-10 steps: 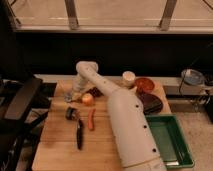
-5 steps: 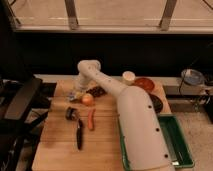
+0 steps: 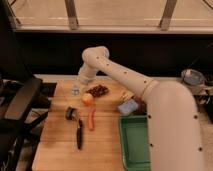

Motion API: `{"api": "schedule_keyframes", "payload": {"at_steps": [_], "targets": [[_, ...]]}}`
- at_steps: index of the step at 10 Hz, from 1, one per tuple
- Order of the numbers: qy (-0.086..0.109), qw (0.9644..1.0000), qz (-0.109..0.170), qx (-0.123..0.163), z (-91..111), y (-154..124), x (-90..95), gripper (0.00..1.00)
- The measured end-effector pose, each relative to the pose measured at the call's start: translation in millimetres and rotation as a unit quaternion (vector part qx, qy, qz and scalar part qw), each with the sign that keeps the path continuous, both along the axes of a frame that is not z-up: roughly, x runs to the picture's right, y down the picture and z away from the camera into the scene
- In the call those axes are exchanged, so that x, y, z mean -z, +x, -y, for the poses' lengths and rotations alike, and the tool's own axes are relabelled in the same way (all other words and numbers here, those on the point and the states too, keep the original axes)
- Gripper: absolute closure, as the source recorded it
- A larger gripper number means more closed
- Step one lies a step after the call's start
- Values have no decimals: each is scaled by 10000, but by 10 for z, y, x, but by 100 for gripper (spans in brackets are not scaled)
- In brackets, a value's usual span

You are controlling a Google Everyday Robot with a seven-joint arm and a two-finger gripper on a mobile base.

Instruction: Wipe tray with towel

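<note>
Tray [image 3: 134,145], green and rectangular, lies on the near right part of the wooden table [image 3: 55,150], partly hidden on its right by the robot's bulky white body, and well apart from the gripper; the gripper [image 3: 75,89] hangs high over the far left part of the table, pointing down, and whether it is closed, released or grasping anything I cannot tell; something small and pale sits right at its tip, too blurred to name; above it the white arm [image 3: 115,70] rises to a rounded elbow in front of the dark wall, then slopes down to the right into the body; just right of the gripper lies a dark red cluster [image 3: 98,90], and near that, toward the camera, a round orange fruit [image 3: 88,99]; nearer still a carrot [image 3: 91,119] lies lengthwise beside a black tool [image 3: 79,134] with a round head; a blue cloth [image 3: 127,106] rests just beyond the tray's far edge, close to the arm; a black chair [image 3: 20,102] stands left of the table; a grey bowl [image 3: 192,76] sits on the ledge at far right.
</note>
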State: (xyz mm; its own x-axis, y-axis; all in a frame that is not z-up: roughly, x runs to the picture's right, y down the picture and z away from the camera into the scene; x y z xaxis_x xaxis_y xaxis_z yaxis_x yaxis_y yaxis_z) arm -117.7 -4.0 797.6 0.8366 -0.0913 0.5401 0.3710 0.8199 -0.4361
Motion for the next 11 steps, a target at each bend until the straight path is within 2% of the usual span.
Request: {"api": "schedule_keyframes", "payload": {"at_steps": [1, 3, 4, 6, 8, 10, 11], "targets": [[14, 9999, -151, 10, -4, 243, 335, 100], [-17, 9992, -398, -22, -134, 603, 827, 100], [-72, 9985, -547, -49, -278, 797, 1096, 100], [-232, 9955, -892, -199, -643, 1260, 1502, 100], [-458, 9906, -1219, -422, -1016, 1732, 1775, 100], [-687, 9832, -1504, -777, -1333, 2147, 1929, 100], [-744, 9812, -1563, -858, -1412, 2230, 1961, 100]]}}
